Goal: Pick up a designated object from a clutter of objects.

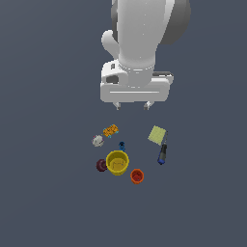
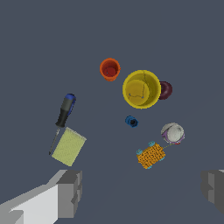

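Exterior view, end effector point(image 1: 132, 105): hangs above the bench point(image 1: 43, 193), two short fingertips pointing down, spread apart with nothing between them.
Exterior view, yellow cup point(image 1: 117, 162): upright, below the end effector and well apart from it in the picture, slightly toward the exterior view's left of it; smooth plastic, tapered, wide round rim, open mouth up.
Exterior view, neighbours: dark maroon ball point(image 1: 101, 165) touching the cup's side; small orange-red cup point(image 1: 137, 176) just beside it, farther from the end effector; tiny blue piece point(image 1: 121, 145) between cup and end effector.
Exterior view, nearer the end effector: orange block point(image 1: 110, 130), white ball point(image 1: 98, 141), pale green square point(image 1: 157, 135), blue and black screwdriver point(image 1: 162, 154).

Wrist view, end effector point(image 2: 142, 192): grey blocky fingers point(image 2: 70, 192) at both edges, wide apart, empty.
Wrist view, yellow cup point(image 2: 141, 89): seen from above, round rim, hollow inside, ahead of the fingers and clear of them.
Wrist view, textures: orange block point(image 2: 151, 155) is dimpled with blue-tipped corners; the green square point(image 2: 69, 146) flat, matte; screwdriver point(image 2: 64, 111) dark-handled, blue-ended, with a thin metal shaft.
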Available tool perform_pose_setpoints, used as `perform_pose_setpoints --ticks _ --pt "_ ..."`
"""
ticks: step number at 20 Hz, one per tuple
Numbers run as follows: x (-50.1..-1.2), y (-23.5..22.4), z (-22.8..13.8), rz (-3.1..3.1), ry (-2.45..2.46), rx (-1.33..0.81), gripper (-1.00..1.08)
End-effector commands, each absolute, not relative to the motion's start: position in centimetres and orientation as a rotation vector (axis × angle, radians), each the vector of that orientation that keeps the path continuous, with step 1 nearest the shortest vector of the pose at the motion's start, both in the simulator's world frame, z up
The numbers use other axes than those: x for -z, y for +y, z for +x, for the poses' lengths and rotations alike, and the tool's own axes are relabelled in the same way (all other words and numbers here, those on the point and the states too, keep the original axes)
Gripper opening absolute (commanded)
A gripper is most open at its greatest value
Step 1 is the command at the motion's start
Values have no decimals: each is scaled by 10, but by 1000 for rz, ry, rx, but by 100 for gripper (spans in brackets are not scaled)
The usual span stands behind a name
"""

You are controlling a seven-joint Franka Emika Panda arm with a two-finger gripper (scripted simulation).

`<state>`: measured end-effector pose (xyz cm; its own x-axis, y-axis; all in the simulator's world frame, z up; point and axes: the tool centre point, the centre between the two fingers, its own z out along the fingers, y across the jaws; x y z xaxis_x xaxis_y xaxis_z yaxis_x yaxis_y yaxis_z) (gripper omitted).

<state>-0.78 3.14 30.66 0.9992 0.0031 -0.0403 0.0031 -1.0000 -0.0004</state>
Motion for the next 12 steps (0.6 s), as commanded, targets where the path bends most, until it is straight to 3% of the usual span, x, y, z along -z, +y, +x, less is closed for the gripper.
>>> perform_pose_setpoints --ticks 1,12 --pt "-307 31 -8 -3141 -5 -63 28" --pt "-312 23 -4 -3152 -25 -33 28"
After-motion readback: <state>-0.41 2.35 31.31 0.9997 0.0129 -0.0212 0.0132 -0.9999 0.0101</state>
